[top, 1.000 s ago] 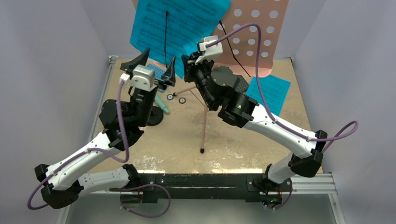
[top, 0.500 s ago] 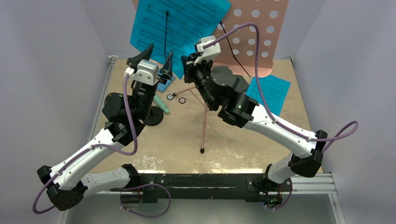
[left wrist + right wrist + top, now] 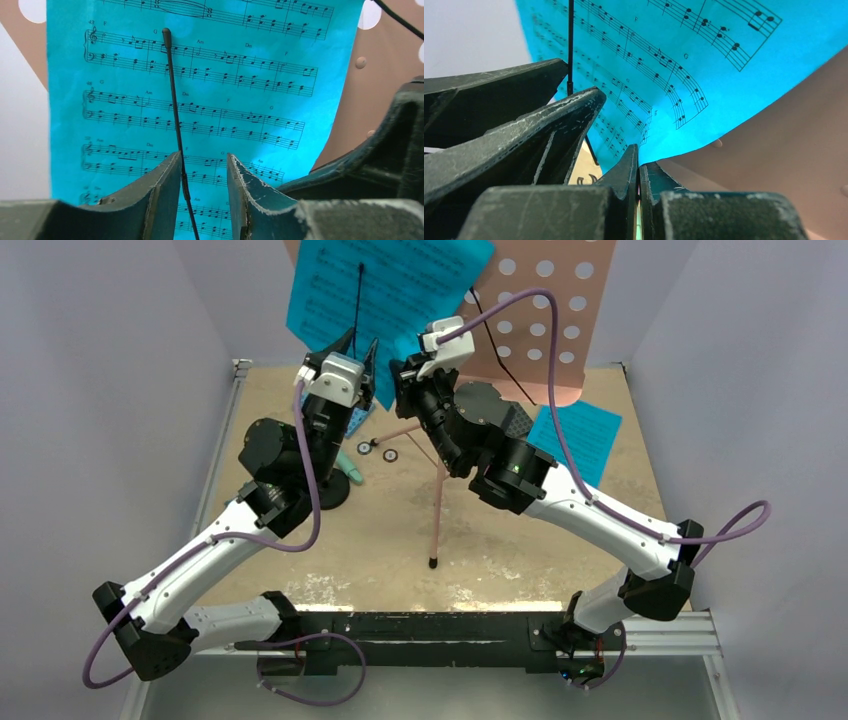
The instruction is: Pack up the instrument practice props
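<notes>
The pink music stand [image 3: 545, 300] stands mid-table on its tripod, with a cyan sheet-music page [image 3: 390, 290] on its perforated board. A second cyan page [image 3: 580, 440] lies at the right. The black mic stand's round base [image 3: 330, 495] sits at the left, and the music stand's thin page-holder rod [image 3: 172, 90] lies across the page. My left gripper [image 3: 352, 345] is open with the rod between its fingers, close to the left finger [image 3: 160, 185]. My right gripper [image 3: 639, 160] is shut on the page's lower edge, by its corner. The mint-green microphone [image 3: 350, 468] lies beside the base.
A blue studded baseplate [image 3: 352, 420] lies under my left wrist and a grey one [image 3: 500, 410] under my right arm. Two small rings [image 3: 377, 450] lie on the table. Grey walls close in on the left, right and back.
My left arm has moved right and farther back, so its fingers now straddle the music stand's rod and stand closer together. The right arm has not moved.
</notes>
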Controlling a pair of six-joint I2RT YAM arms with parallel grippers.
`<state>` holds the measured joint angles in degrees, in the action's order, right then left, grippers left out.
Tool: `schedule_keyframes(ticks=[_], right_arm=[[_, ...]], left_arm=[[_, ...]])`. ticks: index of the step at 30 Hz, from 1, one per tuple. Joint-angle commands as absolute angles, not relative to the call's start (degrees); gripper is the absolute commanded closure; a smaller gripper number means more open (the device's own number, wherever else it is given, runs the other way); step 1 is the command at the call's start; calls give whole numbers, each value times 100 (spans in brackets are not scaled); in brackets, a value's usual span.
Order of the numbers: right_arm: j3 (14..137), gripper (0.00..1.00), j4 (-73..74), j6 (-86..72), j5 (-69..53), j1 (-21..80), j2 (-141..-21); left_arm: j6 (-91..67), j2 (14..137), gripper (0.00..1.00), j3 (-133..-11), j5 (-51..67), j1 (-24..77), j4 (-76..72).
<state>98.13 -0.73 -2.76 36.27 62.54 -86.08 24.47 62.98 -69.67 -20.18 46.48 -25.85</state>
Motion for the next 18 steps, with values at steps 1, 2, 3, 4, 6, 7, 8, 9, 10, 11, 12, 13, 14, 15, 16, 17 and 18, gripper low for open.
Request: schedule_keyframes(ticks=[1, 2, 3, 4, 6, 7, 8, 9, 10, 11, 12, 13, 14, 15, 16, 17, 18], right_arm=[[10022, 100, -97, -202, 3533, 6234, -8362], [10007, 100, -104, -201, 3533, 6232, -8352], [10007, 100, -105, -202, 3529, 6231, -8350], [10005, 100, -101, -202, 3528, 6236, -8356], [10002, 100, -105, -201, 3525, 6232, -8354], [10002, 100, -105, -208, 3525, 6231, -8351], [10002, 100, -105, -211, 3524, 6236, -8345], [9994, 100, -101, -213, 3527, 6235, -8341], [9993, 100, -93, -219, 3525, 6239, -8341], [9993, 100, -89, -227, 3524, 6237, -8333], [9988, 100, -84, -235, 3524, 6239, -8329], [9987, 100, -80, -241, 3524, 6242, -8324], [9985, 100, -75, -250, 3522, 6247, -8320], [9984, 100, -71, -259, 3519, 6245, -8316], [9984, 100, -63, -263, 3524, 6246, -8312], [9984, 100, -55, -270, 3524, 6243, -8307], [9987, 100, -49, -272, 3524, 6241, -8301]], left_arm=[[2236, 6302, 61, -7220, -1986, 4567, -2584], [2228, 6306, 64, -7216, -1985, 4558, -2586], [2213, 6301, 67, -7209, -1980, 4561, -2596], [2196, 6285, 70, -7207, -1971, 4561, -2601], [2178, 6246, 76, -7196, -1931, 4557, -2608], [2167, 6222, 81, -7190, -1911, 4561, -2610], [2158, 6197, 84, -7182, -1895, 4557, -2608], [2147, 6168, 88, -7169, -1872, 4554, -2616], [2137, 6123, 93, -7152, -1846, 4555, -2618], [2128, 6085, 97, -7140, -1815, 4556, -2626], [2123, 6056, 100, -7122, -1792, 4561, -2629], [2122, 6023, 100, -7113, -1767, 4566, -2628], [2119, 5997, 100, -7103, -1740, 4562, -2640], [2114, 5968, 100, -7082, -1707, 4560, -2651], [2117, 5935, 100, -7074, -1675, 4557, -2654], [2118, 5896, 100, -7041, -1632, 4555, -2665], [2118, 5859, 100, -6993, -1589, 4556, -2714]])
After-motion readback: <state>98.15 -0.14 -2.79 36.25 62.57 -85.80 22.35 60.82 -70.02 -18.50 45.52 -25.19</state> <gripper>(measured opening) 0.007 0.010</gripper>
